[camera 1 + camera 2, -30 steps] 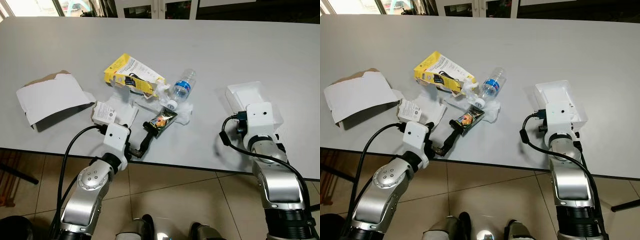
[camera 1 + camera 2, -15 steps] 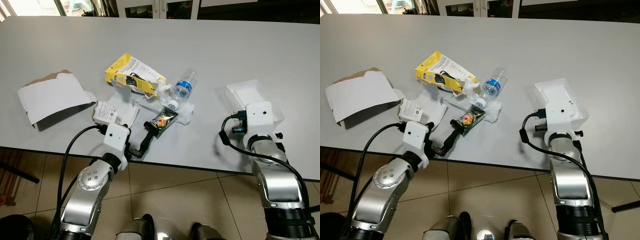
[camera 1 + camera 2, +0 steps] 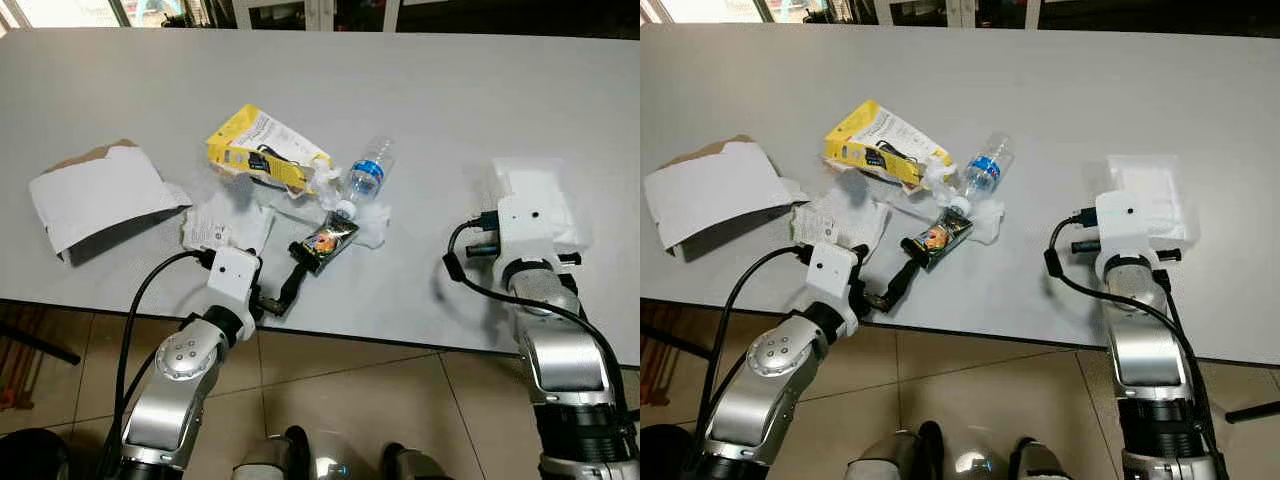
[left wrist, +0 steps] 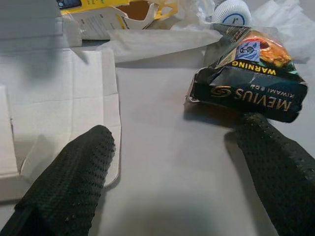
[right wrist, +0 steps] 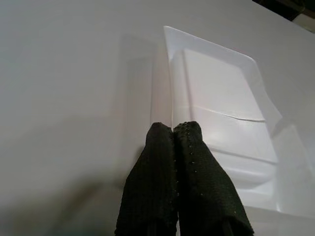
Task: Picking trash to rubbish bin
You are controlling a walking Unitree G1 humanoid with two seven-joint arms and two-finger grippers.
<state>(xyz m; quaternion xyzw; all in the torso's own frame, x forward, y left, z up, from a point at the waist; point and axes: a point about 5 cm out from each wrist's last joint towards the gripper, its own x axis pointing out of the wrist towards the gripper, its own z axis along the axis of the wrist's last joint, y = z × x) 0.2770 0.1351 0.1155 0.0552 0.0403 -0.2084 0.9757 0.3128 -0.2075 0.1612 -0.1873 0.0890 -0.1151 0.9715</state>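
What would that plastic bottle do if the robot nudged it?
The bottle lies on its side on the table, so it would probably roll. It looks clear and nearly empty, so it is likely light and would skid easily. Its cap end touches crumpled wrappers, which might stop it.

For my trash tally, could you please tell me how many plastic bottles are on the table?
1. The clear plastic water bottle lies on its side at the right edge of the trash pile, its white cap beside the cigarette pack and right of the yellow box.

Grey table (image 3: 420, 90), tiled floor (image 3: 380, 400)
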